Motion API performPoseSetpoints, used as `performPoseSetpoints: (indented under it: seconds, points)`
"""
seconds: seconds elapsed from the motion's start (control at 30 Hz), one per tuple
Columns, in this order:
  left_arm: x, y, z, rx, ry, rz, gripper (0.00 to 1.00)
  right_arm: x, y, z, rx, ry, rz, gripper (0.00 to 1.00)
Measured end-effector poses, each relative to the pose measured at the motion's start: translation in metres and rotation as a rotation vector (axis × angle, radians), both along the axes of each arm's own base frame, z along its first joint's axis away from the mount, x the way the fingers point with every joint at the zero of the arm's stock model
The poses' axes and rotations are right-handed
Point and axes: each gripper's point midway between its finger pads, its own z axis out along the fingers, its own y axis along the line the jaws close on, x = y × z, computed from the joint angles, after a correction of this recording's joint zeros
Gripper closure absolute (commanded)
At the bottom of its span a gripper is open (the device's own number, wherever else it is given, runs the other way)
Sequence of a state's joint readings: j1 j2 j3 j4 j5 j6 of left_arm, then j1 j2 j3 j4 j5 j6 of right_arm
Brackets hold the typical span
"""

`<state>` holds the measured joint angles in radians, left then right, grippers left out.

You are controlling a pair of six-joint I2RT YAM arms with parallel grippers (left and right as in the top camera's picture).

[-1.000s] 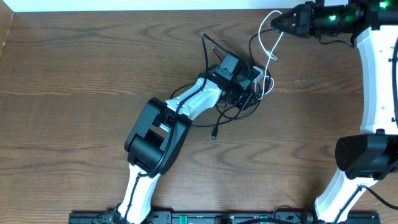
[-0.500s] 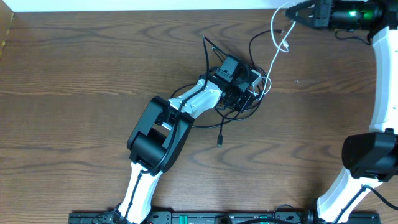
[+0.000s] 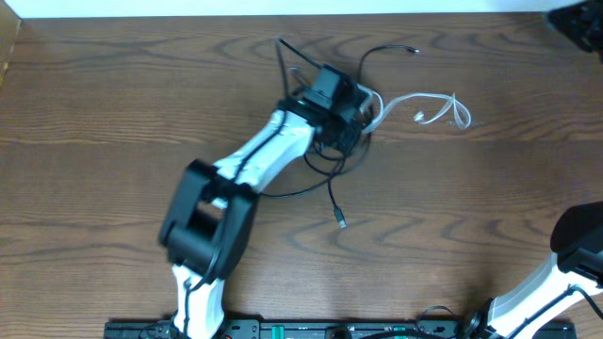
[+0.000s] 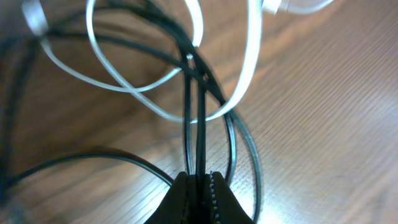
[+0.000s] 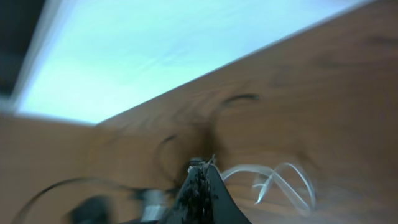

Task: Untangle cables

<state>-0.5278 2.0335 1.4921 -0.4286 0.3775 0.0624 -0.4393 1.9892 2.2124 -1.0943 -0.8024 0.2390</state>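
Black cables (image 4: 202, 124): what has hold of them, and where do they lie?

Arm: My left jaws are pinched fully together on two black strands, side by side, low over the counter (image 3: 113, 94). The remainder is a loose knot under the end of my left arm (image 3: 273, 146), with one plug end (image 3: 341, 222) trailing toward my base. The white cable (image 3: 403, 97) lies flat just right of the knot. Seen from my left wrist, its loops cross the very strands I grip.

Inspector: Right side?

Arm: Right jaws closed, with nothing between them that I can make out. They sit at the far right corner, well apart from every cable.

Inspector: Hazards?

Arm: In my judgement, three. Pulling two strands at once may cinch the crossing tight instead of freeing it. The white loops may be dragged along and snarl again. Thin cord may slip from the pinch if I tug sharply.
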Motion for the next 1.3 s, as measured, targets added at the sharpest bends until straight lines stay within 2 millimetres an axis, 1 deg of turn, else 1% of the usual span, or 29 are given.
performPoseSetpoints:
  seconds: [0.03, 0.1, 0.17, 0.23, 0.27, 0.33, 0.37, 0.43, 0.47, 0.5, 0.53, 0.57, 0.63, 0.67, 0.77, 0.9, 0.97, 1.07, 1.17, 1.3]
  points:
    - [0.003, 0.005, 0.015, -0.010, -0.021, 0.019, 0.93, -0.002, -0.008, -0.004, -0.010, 0.023, -0.031, 0.99]
    - [0.006, 0.012, 0.042, -0.031, -0.063, 0.040, 0.93, -0.005, -0.016, -0.011, -0.029, 0.057, -0.066, 0.99]
    - [0.008, 0.017, 0.072, -0.058, -0.117, 0.052, 0.93, -0.007, -0.017, -0.015, -0.045, 0.081, -0.081, 0.99]
    - [0.006, 0.018, 0.100, -0.088, -0.167, 0.056, 0.93, -0.007, -0.013, -0.018, -0.061, 0.092, -0.073, 0.99]
    - [0.004, 0.019, 0.112, -0.102, -0.190, 0.056, 0.93, -0.007, -0.010, -0.019, -0.071, 0.094, -0.061, 0.99]
    - [0.001, 0.021, 0.134, -0.127, -0.227, 0.059, 0.93, -0.006, 0.004, -0.022, -0.093, 0.095, -0.017, 0.94]
    - [-0.001, 0.021, 0.143, -0.137, -0.241, 0.061, 0.93, -0.006, 0.012, -0.023, -0.103, 0.095, 0.008, 0.90]
    - [-0.005, 0.023, 0.159, -0.157, -0.264, 0.067, 0.93, -0.006, 0.034, -0.025, -0.129, 0.094, 0.074, 0.79]
    - [-0.007, 0.024, 0.165, -0.164, -0.272, 0.069, 0.93, -0.006, 0.044, -0.026, -0.142, 0.089, 0.104, 0.75]
    - [-0.008, 0.025, 0.170, -0.171, -0.280, 0.071, 0.93, -0.006, 0.057, -0.027, -0.154, 0.084, 0.143, 0.69]
    - [-0.009, 0.025, 0.175, -0.177, -0.286, 0.074, 0.93, -0.006, 0.069, -0.027, -0.168, 0.077, 0.178, 0.62]
    - [-0.011, 0.026, 0.178, -0.182, -0.291, 0.076, 0.93, -0.006, 0.083, -0.028, -0.182, 0.069, 0.219, 0.57]
    - [-0.012, 0.027, 0.184, -0.190, -0.295, 0.082, 0.93, -0.007, 0.106, -0.029, -0.203, 0.053, 0.288, 0.50]
    - [-0.013, 0.027, 0.186, -0.194, -0.296, 0.086, 0.93, -0.008, 0.118, -0.029, -0.214, 0.043, 0.324, 0.48]
    - [-0.015, 0.029, 0.192, -0.209, -0.295, 0.101, 0.92, -0.010, 0.145, -0.029, -0.239, 0.016, 0.404, 0.44]
    - [-0.018, 0.030, 0.197, -0.217, -0.294, 0.110, 0.92, -0.013, 0.172, -0.036, -0.260, 0.001, 0.487, 0.39]
    - [-0.020, 0.031, 0.196, -0.216, -0.284, 0.114, 0.93, -0.014, 0.183, -0.044, -0.264, 0.002, 0.528, 0.37]
    - [-0.022, 0.032, 0.194, -0.213, -0.265, 0.123, 0.93, -0.015, 0.201, -0.064, -0.249, 0.007, 0.616, 0.36]
    - [-0.023, 0.033, 0.192, -0.211, -0.257, 0.126, 0.93, -0.014, 0.218, -0.089, -0.233, 0.026, 0.692, 0.35]
    - [-0.024, 0.033, 0.191, -0.208, -0.249, 0.129, 0.93, -0.016, 0.246, -0.122, -0.198, 0.071, 0.783, 0.35]
